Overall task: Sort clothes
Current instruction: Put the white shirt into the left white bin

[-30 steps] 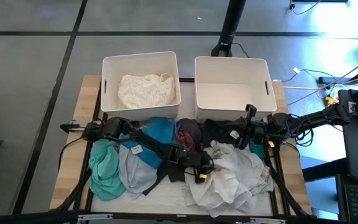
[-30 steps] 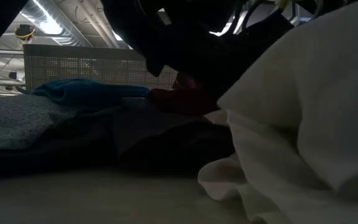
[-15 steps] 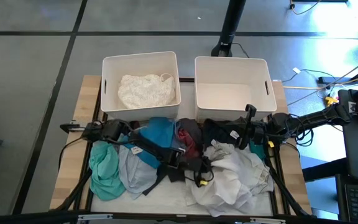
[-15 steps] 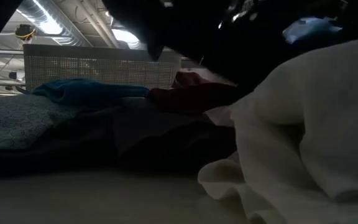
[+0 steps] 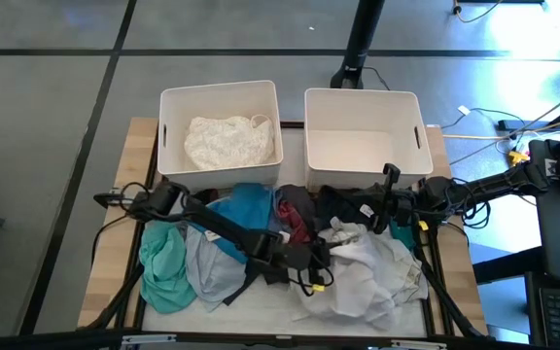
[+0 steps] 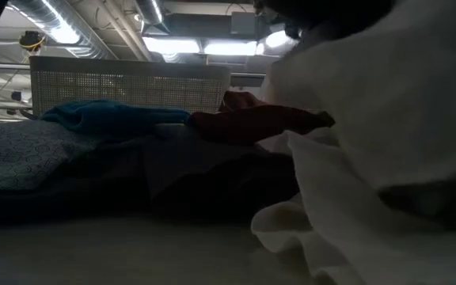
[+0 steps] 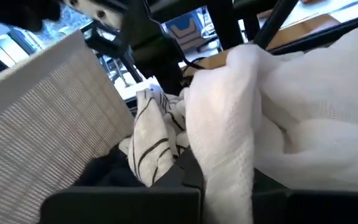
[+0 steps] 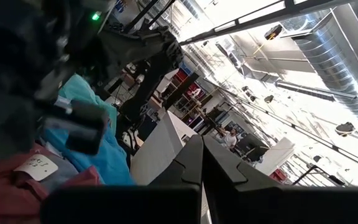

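Left pincer (image 5: pixel 311 275) clamps white garment (image 5: pixel 367 277) | fingertips hidden by cloth

We see the wooden table (image 5: pixel 437 141) crowded along its near half: a heap of soft fabric clothes (image 5: pixel 261 255) runs almost from the left edge to the right edge, with both dark arms lying across it. The right white rectangular plastic bin (image 5: pixel 365 146) at the far edge stands empty and open from above. The left white plastic bin (image 5: pixel 220 131) already holds a crumpled white patterned garment (image 5: pixel 227 142). Bare wood shows only along the left and right sides.
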Tool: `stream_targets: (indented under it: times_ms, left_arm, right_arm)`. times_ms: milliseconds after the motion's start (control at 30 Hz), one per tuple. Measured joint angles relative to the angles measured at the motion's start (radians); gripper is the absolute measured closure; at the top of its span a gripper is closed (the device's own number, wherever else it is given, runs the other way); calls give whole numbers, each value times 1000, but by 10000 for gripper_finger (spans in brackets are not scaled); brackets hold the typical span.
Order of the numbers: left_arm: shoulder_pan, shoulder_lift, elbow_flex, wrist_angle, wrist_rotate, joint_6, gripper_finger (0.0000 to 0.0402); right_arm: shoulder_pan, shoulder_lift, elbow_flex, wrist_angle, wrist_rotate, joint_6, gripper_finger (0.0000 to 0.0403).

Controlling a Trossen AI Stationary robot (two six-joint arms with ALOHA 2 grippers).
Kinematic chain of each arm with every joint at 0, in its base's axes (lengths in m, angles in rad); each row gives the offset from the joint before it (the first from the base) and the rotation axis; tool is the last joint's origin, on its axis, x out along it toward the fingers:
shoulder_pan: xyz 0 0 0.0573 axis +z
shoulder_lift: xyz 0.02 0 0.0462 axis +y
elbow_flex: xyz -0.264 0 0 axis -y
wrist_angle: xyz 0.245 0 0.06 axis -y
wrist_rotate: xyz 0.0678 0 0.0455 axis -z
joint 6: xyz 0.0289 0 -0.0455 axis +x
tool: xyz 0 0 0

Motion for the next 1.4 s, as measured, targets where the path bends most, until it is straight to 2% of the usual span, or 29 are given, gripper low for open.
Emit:
stream_targets:
  times_ms: [733,1400]
  left_arm:
    - [-2,-167,0,-121,-28,8,398]
    - [-3,-258,0,-190,-20,1,399]
  right_arm:
    - [0,0,0,-2,0,0,395]
    - [0,0,0,-2,0,0,395]
